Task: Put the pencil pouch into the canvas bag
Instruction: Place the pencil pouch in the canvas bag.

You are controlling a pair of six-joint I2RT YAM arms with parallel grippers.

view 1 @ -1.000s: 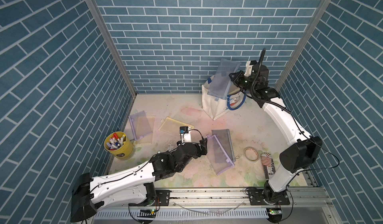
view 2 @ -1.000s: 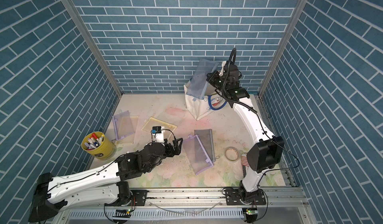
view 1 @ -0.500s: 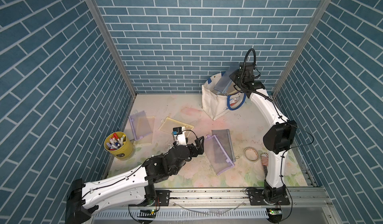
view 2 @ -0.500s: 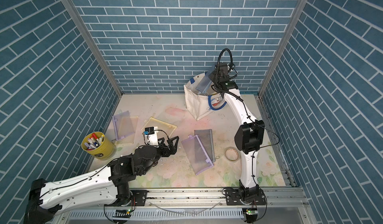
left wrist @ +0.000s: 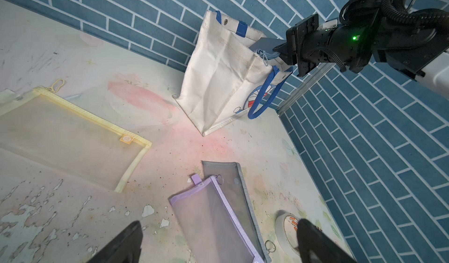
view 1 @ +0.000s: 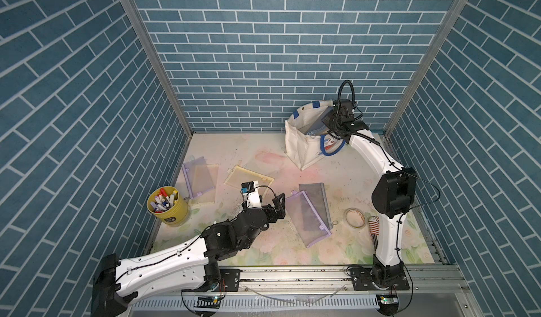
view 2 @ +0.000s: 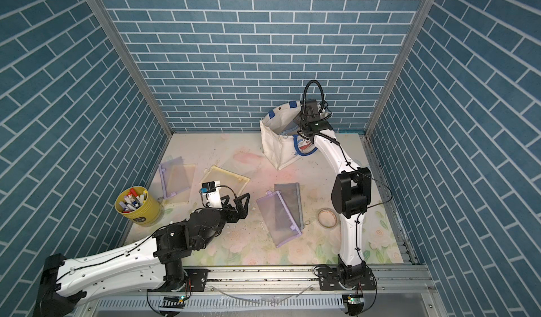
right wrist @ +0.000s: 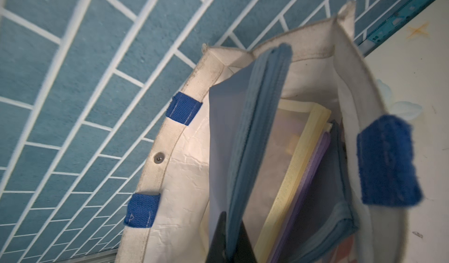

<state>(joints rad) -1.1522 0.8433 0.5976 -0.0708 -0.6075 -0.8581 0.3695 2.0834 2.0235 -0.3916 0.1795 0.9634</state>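
Observation:
The cream canvas bag (view 1: 301, 145) with blue handles stands upright at the back right, seen in both top views and in the left wrist view (left wrist: 218, 79). My right gripper (right wrist: 230, 225) is shut on the zip edge of a blue mesh pencil pouch (right wrist: 257, 133), which hangs partly inside the bag's mouth (view 1: 320, 122). A yellow pouch (right wrist: 298, 167) and a purple pouch (right wrist: 315, 171) stand inside the bag beside it. My left gripper (left wrist: 218, 227) is open and holds nothing, low over the mat next to a purple pouch (view 1: 304, 218) that lies on a grey pouch (view 1: 317, 198).
A yellow cup of markers (view 1: 167, 205) stands at the left wall. Another purple pouch (view 1: 200, 180) and a yellow pouch (view 1: 248, 179) lie flat on the mat. A tape roll (view 1: 354, 217) and a striped item (view 1: 374, 226) lie near the right arm's base.
The right arm has brought the blue pouch down from above the bag into its mouth. The left arm has pulled back slightly, its jaws still open.

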